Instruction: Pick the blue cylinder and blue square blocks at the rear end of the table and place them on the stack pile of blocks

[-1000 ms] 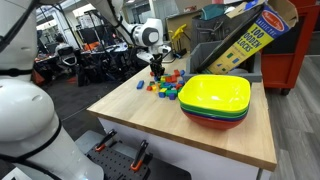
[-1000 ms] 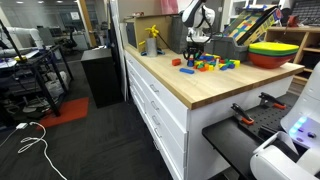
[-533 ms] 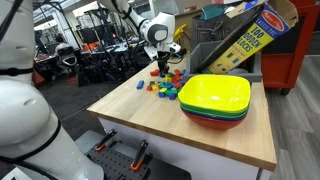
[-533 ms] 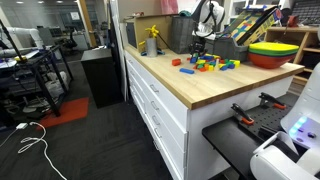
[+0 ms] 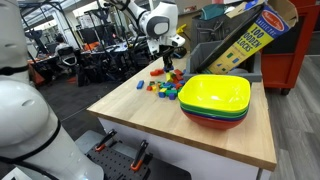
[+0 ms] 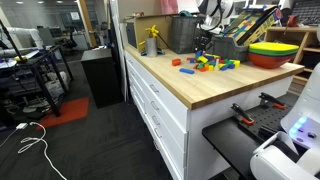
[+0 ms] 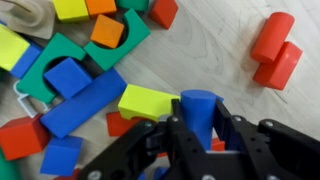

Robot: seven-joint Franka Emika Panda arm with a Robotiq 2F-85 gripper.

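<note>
- Table point(image 5: 150, 125) with a light wood top carries everything, as both exterior views show.
- Stacked bowls point(image 5: 215, 98), yellow over green over red, sit near one end.
- Pile of blocks point(image 5: 165, 86) in mixed colours lies beyond the bowls.
- Gripper point(image 7: 198, 140) hangs above the pile, pinching the blue cylinder point(image 7: 198, 103) between its fingers.
- Blue square block point(image 6: 187, 72) lies on the wood near the pile, apart from it.

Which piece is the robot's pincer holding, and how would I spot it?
On the light-wood table, near the stacked square bowls, lies a heap of coloured toy blocks. The pincer hangs over it, clamping a blue cylinder. Its round end sets it apart from the boxy blue blocks lying below.
</note>
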